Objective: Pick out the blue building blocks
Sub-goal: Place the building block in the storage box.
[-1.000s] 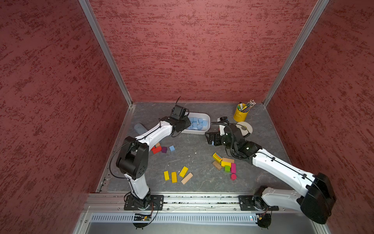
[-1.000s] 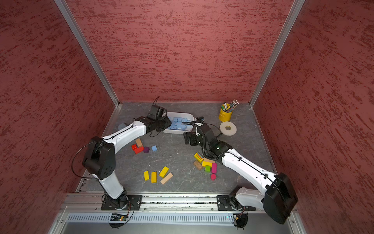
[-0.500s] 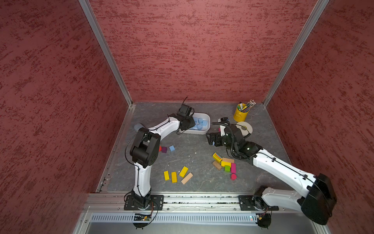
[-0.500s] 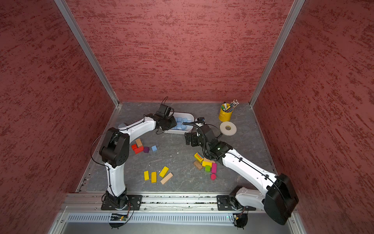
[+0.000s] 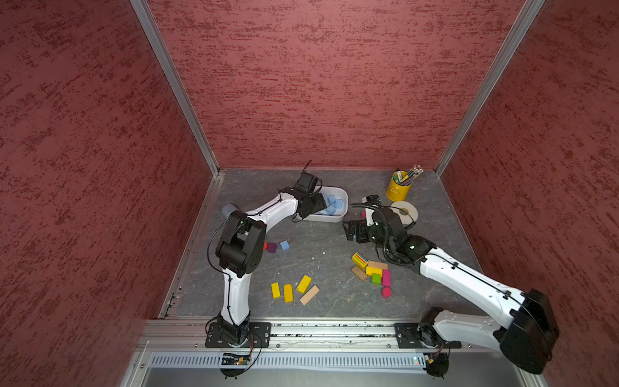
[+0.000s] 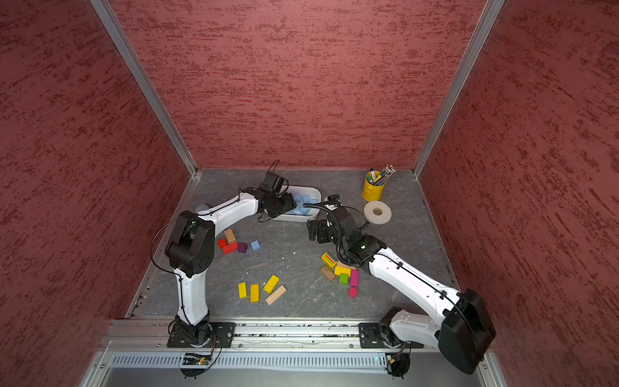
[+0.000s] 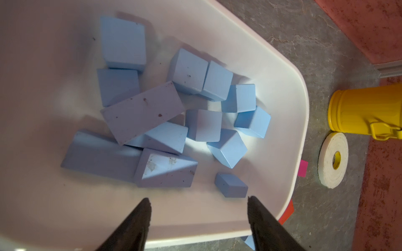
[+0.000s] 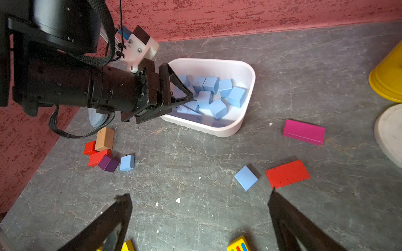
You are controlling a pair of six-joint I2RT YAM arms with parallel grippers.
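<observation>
- Blue blocks (image 7: 202,128), both cubes and longer bricks, lie heaped in a white tray (image 7: 302,121) at the far middle of the grey table (image 8: 195,152).
- The left gripper (image 7: 199,198) hangs over the left end of the tray, its jaws parted with nothing between them.
- A small blue block (image 7: 231,185) lies on the tray floor just ahead of the left gripper's fingertips, apart from the heap.
- The right gripper (image 8: 199,193) hovers above the table, just near-right of the tray. Its jaws are spread wide and empty.
- In the right wrist view a flat blue block (image 8: 246,178) lies on the table below that gripper, just beside a red brick (image 8: 287,173).
- A magenta brick (image 8: 304,132) lies by the right end of the tray.
- A blue cube (image 5: 284,245) sits left of centre, outside the tray and just right of a purple cube (image 5: 272,248).
- A yellow cup (image 5: 398,191) of pencils stands far right, with a tape roll (image 5: 405,211) just on its near side.
- Yellow bricks (image 5: 288,292) and a wood brick (image 5: 309,295) lie at the near middle, well apart from the tray.
</observation>
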